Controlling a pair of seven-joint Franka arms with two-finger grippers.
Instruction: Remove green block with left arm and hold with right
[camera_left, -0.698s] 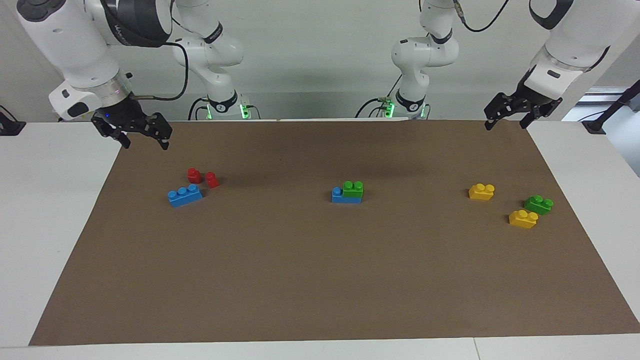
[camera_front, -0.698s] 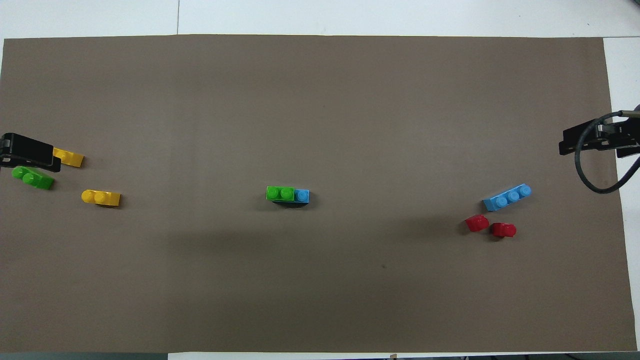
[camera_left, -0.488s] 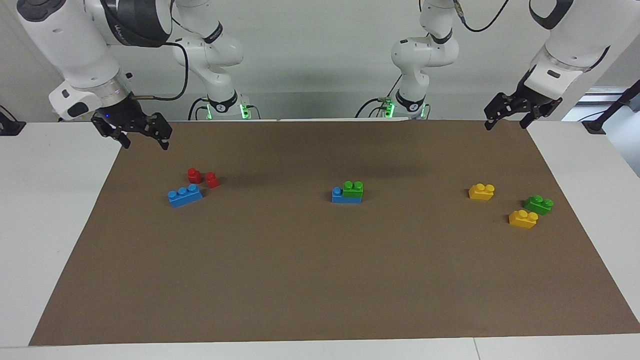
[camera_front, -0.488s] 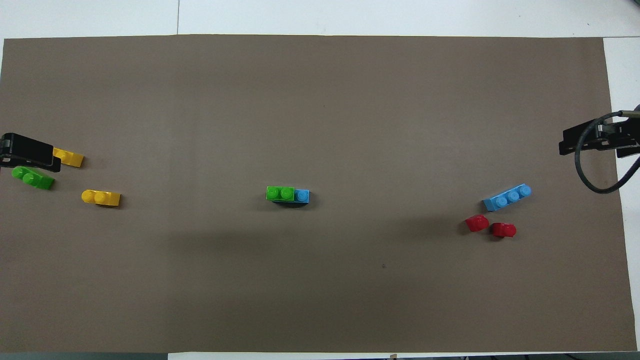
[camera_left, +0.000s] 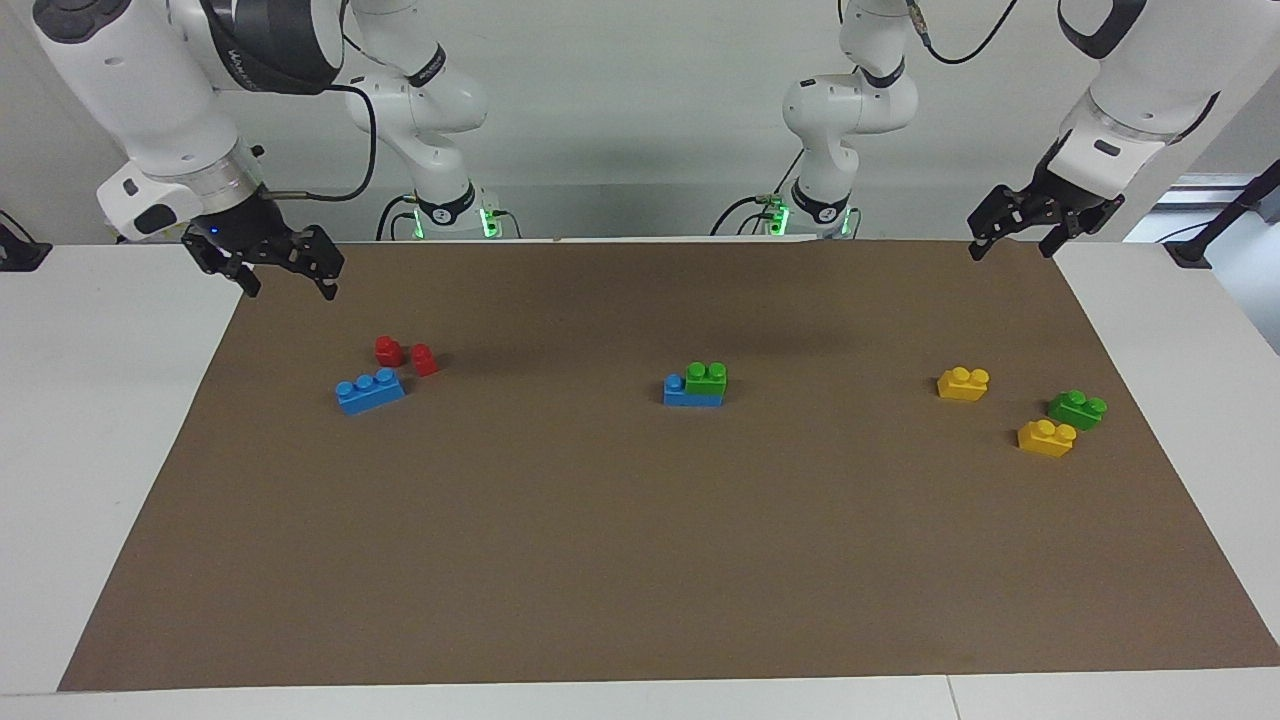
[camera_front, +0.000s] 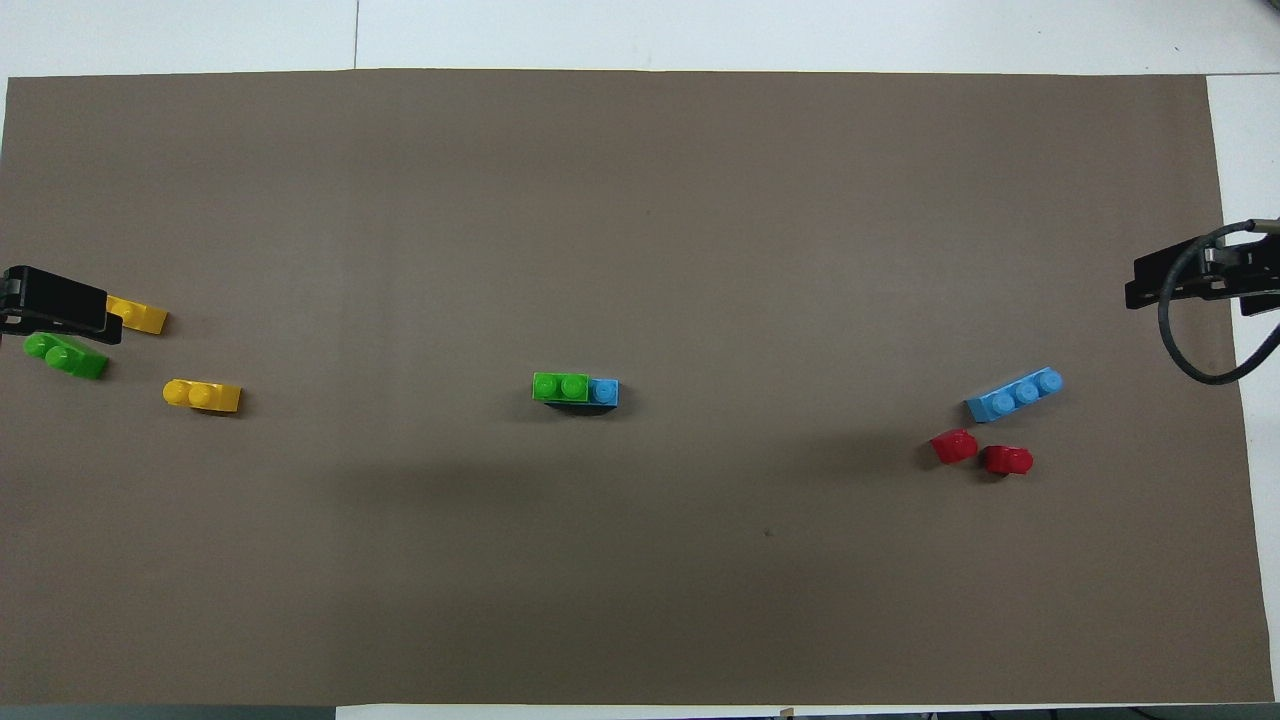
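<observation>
Green block: the green block (camera_left: 707, 379) (camera_front: 560, 386) sits pressed onto a blue brick (camera_left: 685, 392) (camera_front: 603, 391) near the middle of the brown mat (camera_left: 640, 560) (camera_front: 640, 200), covering the part of the brick toward the left arm's end.
Block and grippers: it is well apart from both grippers, roughly midway between them along the table and slightly nearer to the robots than they are.
Block's look: small, bright green, glossy plastic, two round studs on top, upright and square to the blue brick; one blue stud shows bare beside it.
Left gripper: the left gripper (camera_left: 1012, 238) (camera_front: 60, 305) hangs in the air over the mat edge at the left arm's end, fingers spread apart, nothing between them.
Right gripper: the right gripper (camera_left: 288, 275) (camera_front: 1190, 280) hangs over the mat edge at the right arm's end, fingers spread apart and empty.
Other green brick: a second green brick (camera_left: 1077, 409) (camera_front: 66, 355) lies on the mat toward the left arm's end, just beside one yellow brick (camera_left: 1046, 437) (camera_front: 138, 315); another yellow brick (camera_left: 963, 383) (camera_front: 202, 396) lies nearer to the robots.
Right arm's end: a loose blue brick (camera_left: 370, 390) (camera_front: 1014, 394) lies tilted on the mat, with two red pieces (camera_left: 406, 355) (camera_front: 982, 453) just beside it, nearer to the robots.
</observation>
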